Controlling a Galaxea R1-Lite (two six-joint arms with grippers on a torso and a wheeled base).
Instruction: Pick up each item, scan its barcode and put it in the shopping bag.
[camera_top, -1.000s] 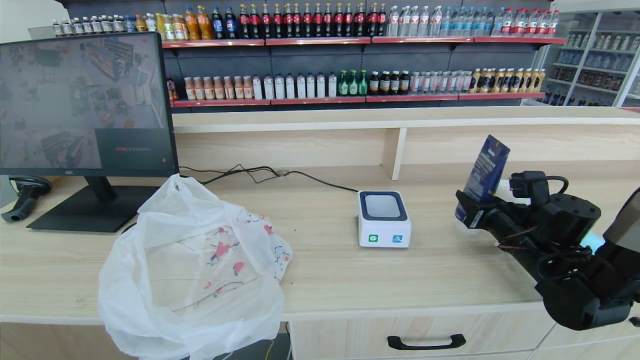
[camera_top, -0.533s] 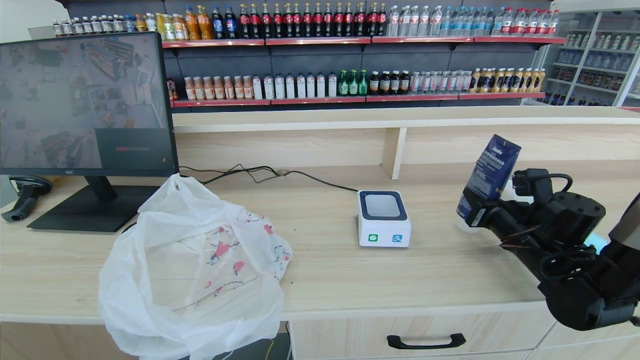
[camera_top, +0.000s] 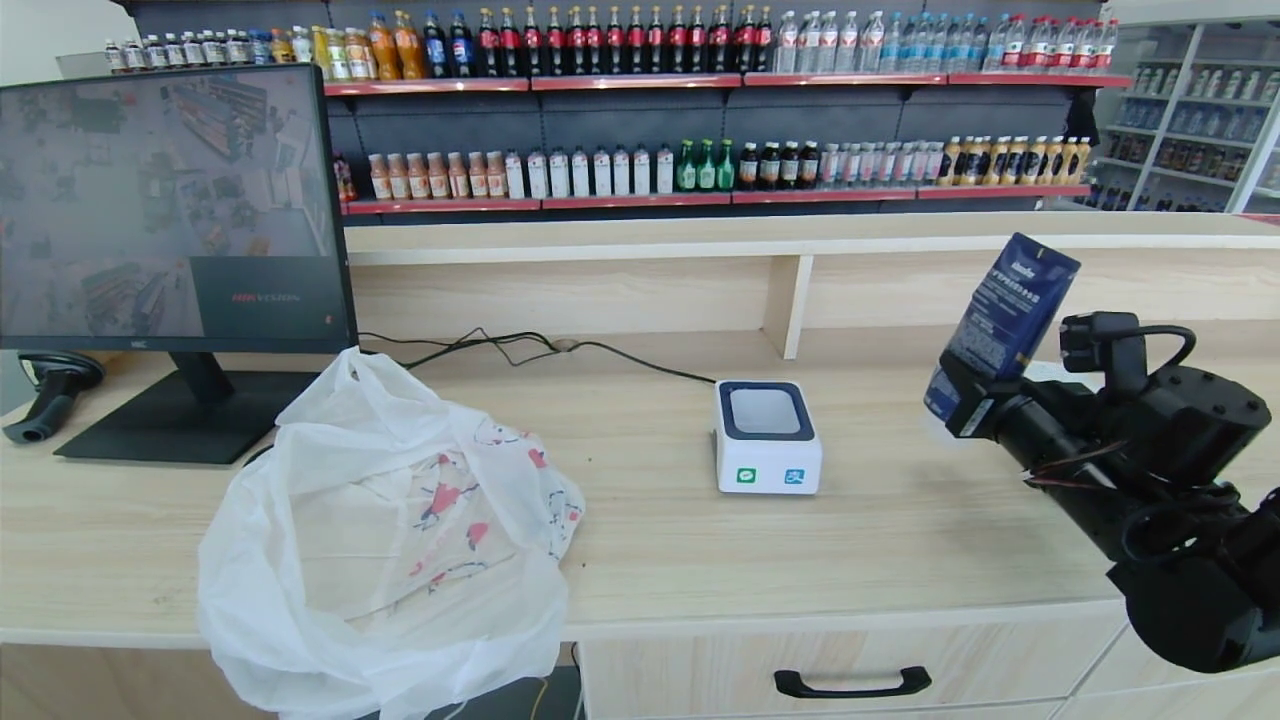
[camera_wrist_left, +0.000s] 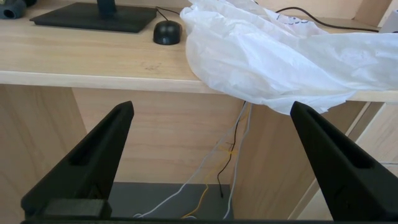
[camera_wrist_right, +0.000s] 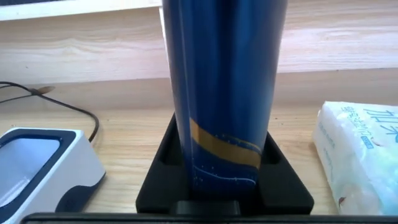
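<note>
I am holding one item ready for scanning.
The shopping bag (camera_top: 380, 540) is lying at 8 o'clock, the scanner (camera_top: 766, 435) at centre; the right gripper (camera_top: 962, 402) at 3 o'clock is clamping the tilting blue pack (camera_top: 1005, 320) by its base. Risk: the top-heavy pack pivoting and hiding its barcode. The left gripper (camera_wrist_left: 211, 109) is hanging spread open.

a pale wood worktop (camera_top: 900, 520) with a raised ledge (camera_top: 800, 240) behind it and a drawer (camera_top: 700, 670) below. beyond, dark shelves (camera_top: 640, 115) with red edges carry rows of bottles (camera_top: 600, 172); light is even.
</note>
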